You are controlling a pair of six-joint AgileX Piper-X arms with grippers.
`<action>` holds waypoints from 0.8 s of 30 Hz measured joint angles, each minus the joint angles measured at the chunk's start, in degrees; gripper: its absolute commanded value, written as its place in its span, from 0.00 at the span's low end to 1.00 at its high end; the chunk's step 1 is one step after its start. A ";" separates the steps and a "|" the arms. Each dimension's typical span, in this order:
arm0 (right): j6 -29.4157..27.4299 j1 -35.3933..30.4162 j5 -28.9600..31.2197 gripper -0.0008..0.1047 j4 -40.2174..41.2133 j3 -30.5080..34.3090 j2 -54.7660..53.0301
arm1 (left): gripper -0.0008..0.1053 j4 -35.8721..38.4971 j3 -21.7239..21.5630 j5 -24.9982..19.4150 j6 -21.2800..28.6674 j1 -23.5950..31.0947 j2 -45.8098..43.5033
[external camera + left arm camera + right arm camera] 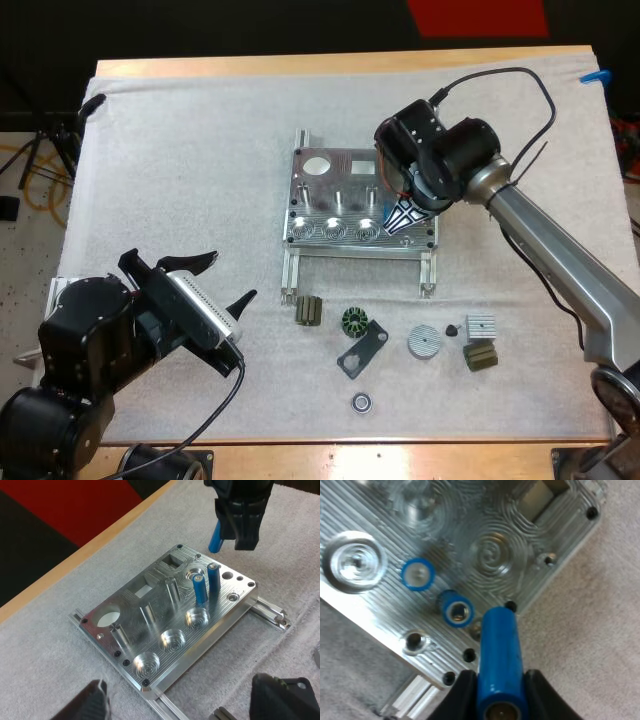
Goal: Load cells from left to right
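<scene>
The metal fixture (330, 195) lies mid-mat on two rails. Two blue cylinders (200, 589) (213, 578) stand upright in it near its right end; from above they show as blue rings (418, 573) (457, 610). My right gripper (405, 217) hangs over the fixture's right front corner, shut on a third blue cylinder (499, 650), which it holds above the plate's edge (216, 536). The three round pockets along the front row (172, 639) hold nothing. My left gripper (230, 277) is open over the mat, left of the fixture and clear of it.
Small parts lie in front of the fixture: a dark block (308, 311), a ribbed ring (354, 322), a black plate (363, 347), a silver disc (424, 342), a bearing (362, 403), a finned piece (480, 326). The left half of the mat (170, 170) is bare.
</scene>
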 measured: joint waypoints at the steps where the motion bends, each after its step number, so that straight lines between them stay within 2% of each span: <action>1: 0.00 0.00 0.03 0.01 0.18 0.00 0.36 | 0.56 0.00 0.00 0.00 0.00 0.00 0.00; 24: 0.00 -1.25 -0.66 0.01 3.17 -0.22 6.95 | 0.56 0.00 0.00 0.00 0.00 0.00 0.00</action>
